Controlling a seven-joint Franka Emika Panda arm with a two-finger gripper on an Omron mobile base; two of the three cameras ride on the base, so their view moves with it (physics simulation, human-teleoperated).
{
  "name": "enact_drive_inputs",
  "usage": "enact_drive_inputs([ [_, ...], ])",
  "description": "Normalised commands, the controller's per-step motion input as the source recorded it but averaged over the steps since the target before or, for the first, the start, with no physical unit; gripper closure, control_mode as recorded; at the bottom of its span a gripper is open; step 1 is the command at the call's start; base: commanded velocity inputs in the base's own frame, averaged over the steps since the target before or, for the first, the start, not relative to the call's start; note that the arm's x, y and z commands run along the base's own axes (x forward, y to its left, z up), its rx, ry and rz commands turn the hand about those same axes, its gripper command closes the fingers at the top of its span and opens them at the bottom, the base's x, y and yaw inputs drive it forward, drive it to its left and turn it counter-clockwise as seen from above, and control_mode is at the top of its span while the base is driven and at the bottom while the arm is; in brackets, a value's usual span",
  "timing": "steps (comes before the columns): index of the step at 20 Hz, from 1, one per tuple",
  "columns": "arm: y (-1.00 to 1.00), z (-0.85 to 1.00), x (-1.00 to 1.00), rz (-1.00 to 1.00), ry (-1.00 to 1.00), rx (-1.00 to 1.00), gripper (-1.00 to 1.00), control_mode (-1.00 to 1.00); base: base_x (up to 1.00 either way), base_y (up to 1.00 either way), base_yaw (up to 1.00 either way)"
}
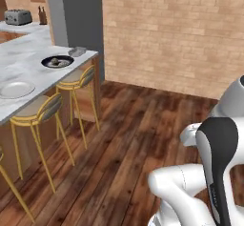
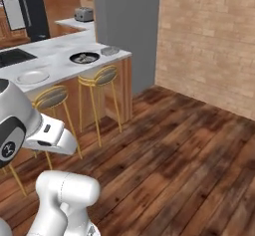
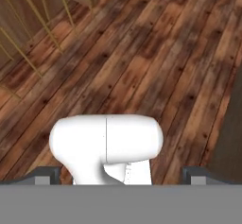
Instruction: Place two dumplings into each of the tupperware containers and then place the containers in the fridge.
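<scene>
Robot on open wood floor, well back from the marble counter (image 1: pixel 33 72); gripper (image 3: pixel 121 176) open, holding nothing.

The counter's corner juts toward the brick wall (image 1: pixel 176 34), leaving a wide stretch of bare plank floor (image 1: pixel 128 144) between them. At least three gold-legged stools (image 1: pixel 45 113) stand tucked along the counter's near edge. On the counter near that corner sits a dark plate (image 1: pixel 57 62) with dumplings (image 1: pixel 55 61), exact count unclear; a pale container (image 1: pixel 77 51) lies just beyond it at the corner, and a white plate (image 1: pixel 15 89) lies farther along the counter. A toaster (image 1: pixel 18 17) sits at the far end. The fridge (image 2: pixel 27 11) stands behind the counter. No readable writing. In the hand view the finger tips (image 3: pixel 47 175) stand wide apart over the floor, far from the dumplings.
</scene>
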Motion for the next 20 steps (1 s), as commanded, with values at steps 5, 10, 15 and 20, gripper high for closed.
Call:
enact_drive_inputs([
  [5, 0.00, 0.00, 0.00, 0.00, 0.00, 0.00, -1.00, 1.00, 0.94, -0.84, 0.40],
  [10, 0.00, 0.00, 0.00, 0.00, 0.00, 0.00, -1.00, 1.00, 0.83, -0.89, 0.39],
  [15, 0.00, 0.00, 0.00, 0.00, 0.00, 0.00, -1.00, 1.00, 0.61, -0.93, 0.43],
  [20, 0.00, 0.00, 0.00, 0.00, 0.00, 0.00, -1.00, 1.00, 0.51, -0.88, 0.47],
])
